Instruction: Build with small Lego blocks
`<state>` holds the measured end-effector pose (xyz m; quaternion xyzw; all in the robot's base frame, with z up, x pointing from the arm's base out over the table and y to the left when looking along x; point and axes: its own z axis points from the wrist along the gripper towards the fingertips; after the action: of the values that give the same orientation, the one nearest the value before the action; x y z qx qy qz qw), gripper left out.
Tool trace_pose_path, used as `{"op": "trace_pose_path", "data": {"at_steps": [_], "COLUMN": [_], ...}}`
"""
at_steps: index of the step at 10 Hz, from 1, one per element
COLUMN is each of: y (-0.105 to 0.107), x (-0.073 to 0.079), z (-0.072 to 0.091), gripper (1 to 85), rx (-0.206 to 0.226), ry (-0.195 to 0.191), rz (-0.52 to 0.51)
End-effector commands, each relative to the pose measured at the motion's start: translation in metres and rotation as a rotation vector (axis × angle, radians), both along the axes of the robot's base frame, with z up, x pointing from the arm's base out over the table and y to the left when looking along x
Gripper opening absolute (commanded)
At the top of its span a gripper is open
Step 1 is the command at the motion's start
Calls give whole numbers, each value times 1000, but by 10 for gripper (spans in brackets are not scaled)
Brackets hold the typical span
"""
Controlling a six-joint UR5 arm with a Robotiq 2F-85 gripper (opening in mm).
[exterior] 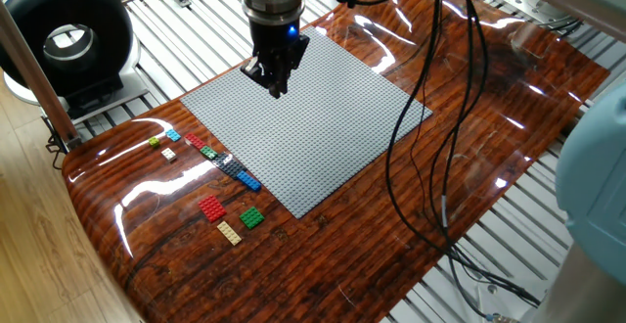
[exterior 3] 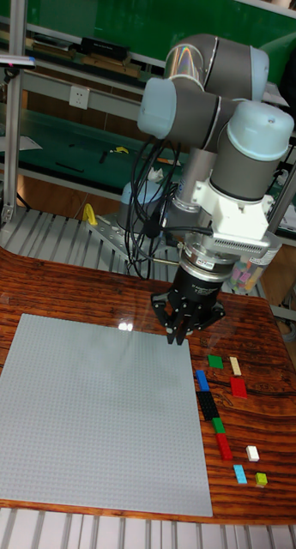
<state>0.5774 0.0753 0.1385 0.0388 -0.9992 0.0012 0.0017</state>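
Gripper [exterior: 275, 86]: your black two-finger gripper hangs upper centre in the fixed view, over the far-left part of the large grey studded baseplate [exterior: 313, 127]. Its fingertips sit drawn close together with nothing visible between them; they do not touch the plate. In the tall fixed view the gripper [exterior 3: 178, 333] stands at the plate's [exterior 3: 96, 412] upper right corner.

Surface [exterior: 460, 108]: glossy dark woodgrain board carrying the baseplate and bricks.

Small Lego blocks, all lying loose on the surface, lower left of the fixed view, well apart from your gripper:
- Light blue brick [exterior: 173, 135], yellow-green brick [exterior: 155, 143] and white brick [exterior: 169, 154], a small cluster just off the plate's left corner.
- A row along the plate's lower-left edge: red brick [exterior: 195, 142], green brick [exterior: 208, 152], black brick [exterior: 228, 165], blue brick [exterior: 248, 180].
- Larger red brick [exterior: 212, 208], tan brick [exterior: 229, 232] and green square brick [exterior: 252, 218], grouped nearer the frame's bottom.

In the tall fixed view the same bricks line the right side of the plate.
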Motion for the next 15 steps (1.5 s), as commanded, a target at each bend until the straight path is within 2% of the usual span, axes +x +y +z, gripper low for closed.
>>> {"op": "trace_pose_path", "data": {"at_steps": [1,2,4,6,7,9,10,11,12,15], "y": [3,9,13,39,50,63,65,55,55,57], "x": [5,7,8,18,25,36,40,35,30,29], "z": [0,0,0,-9,-17,-29,-33,-34,-34,-34], "gripper": [207,217,247,277,310,310,310,310,310,330], "rx": [13,34,48,87,88,93,90,51,51,59], "ry": [-15,-24,-27,-28,-29,-34,-39,-21,-1,2], "rz": [-14,-9,-8,-18,-21,-15,-14,-3,6,28]}}
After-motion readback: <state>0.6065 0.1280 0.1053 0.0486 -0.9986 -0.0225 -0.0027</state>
